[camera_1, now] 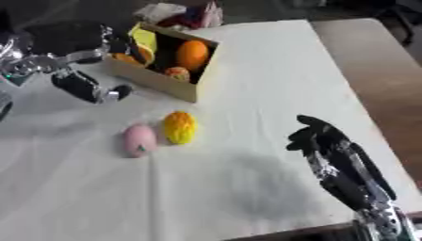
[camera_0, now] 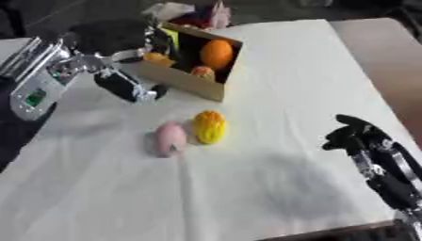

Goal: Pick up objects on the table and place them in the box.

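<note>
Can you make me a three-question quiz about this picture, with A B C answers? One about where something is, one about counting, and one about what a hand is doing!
1. Where is the orange ball?
A in the box
B on the cloth
C in a hand

2. How many things lie loose on the white cloth?
A one
B two
C four

3. The right hand is
A holding the pink thing
B empty
C inside the box

Answers: A, it sits between the box walls; B, only the pink thing and the yellow thing; B, it holds nothing.

White cloth (camera_0: 288, 75) covers the table; perhaps bare tabletop (camera_0: 387, 52) beyond.
</note>
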